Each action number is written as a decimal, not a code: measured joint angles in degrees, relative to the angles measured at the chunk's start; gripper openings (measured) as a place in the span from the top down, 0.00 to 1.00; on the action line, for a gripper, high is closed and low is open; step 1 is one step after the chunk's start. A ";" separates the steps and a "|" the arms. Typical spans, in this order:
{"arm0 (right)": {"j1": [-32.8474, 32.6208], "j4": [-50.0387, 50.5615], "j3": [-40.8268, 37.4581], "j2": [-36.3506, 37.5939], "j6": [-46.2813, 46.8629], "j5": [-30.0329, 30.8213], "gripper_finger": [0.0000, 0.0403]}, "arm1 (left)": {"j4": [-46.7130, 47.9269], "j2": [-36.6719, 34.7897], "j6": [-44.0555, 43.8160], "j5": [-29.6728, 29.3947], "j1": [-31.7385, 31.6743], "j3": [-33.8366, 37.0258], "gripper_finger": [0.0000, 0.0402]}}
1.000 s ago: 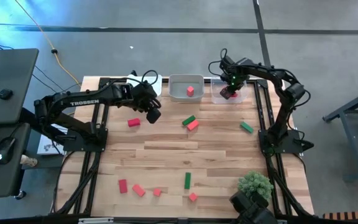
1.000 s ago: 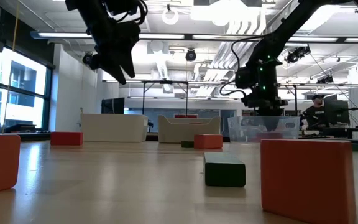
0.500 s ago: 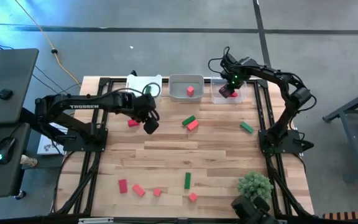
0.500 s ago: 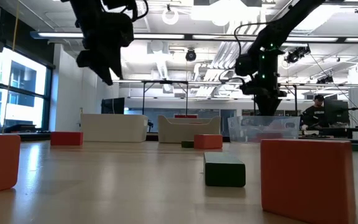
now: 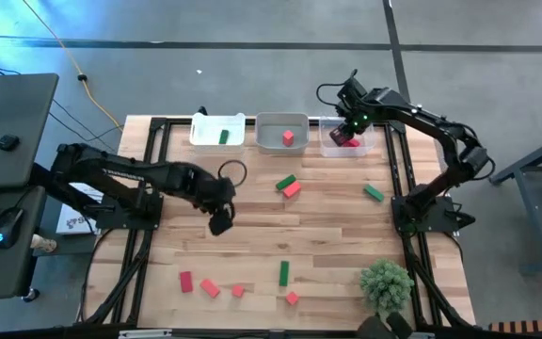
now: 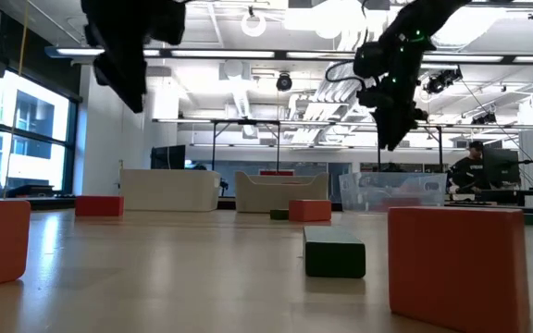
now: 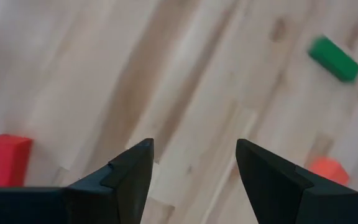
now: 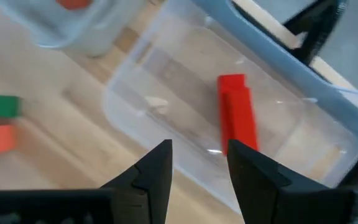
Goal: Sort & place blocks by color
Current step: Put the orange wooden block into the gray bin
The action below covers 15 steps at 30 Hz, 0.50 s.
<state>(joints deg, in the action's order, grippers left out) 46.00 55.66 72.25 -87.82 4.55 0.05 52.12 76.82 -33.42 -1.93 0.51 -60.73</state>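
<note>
In the left wrist view, a red block (image 7: 2, 160) beside the left gripper (image 7: 192, 163) is cut off by the picture's edge, and a green block (image 7: 334, 58) farther ahead is blurred. Past the right gripper (image 8: 199, 163), a salmon block (image 8: 74, 4) in the grey tray (image 8: 79, 34) is cropped; the clear tray's (image 8: 278, 68) far corner, perhaps, too.
</note>
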 joint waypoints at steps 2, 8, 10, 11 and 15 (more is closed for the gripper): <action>-1.18 -0.02 0.00 0.96 1.18 -0.71 0.65 | 0.00 0.00 1.59 -0.09 2.74 0.00 0.46; -5.25 0.02 0.00 2.71 4.62 -2.67 0.65 | -0.06 0.00 5.61 -0.44 11.52 0.00 0.46; -7.08 0.02 0.00 3.01 5.74 -2.83 0.65 | -0.56 0.00 7.12 -0.80 14.44 0.00 0.46; -7.95 0.04 0.00 3.05 6.09 -2.94 0.65 | -1.06 0.00 7.59 -1.20 15.84 0.00 0.46; -11.92 0.02 0.00 3.07 8.57 -2.97 0.65 | -3.04 0.00 8.12 -3.23 20.76 0.00 0.46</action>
<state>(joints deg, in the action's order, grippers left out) 34.08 55.68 72.25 -84.75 13.12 -2.92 49.08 76.82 -25.30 -5.15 21.27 -60.73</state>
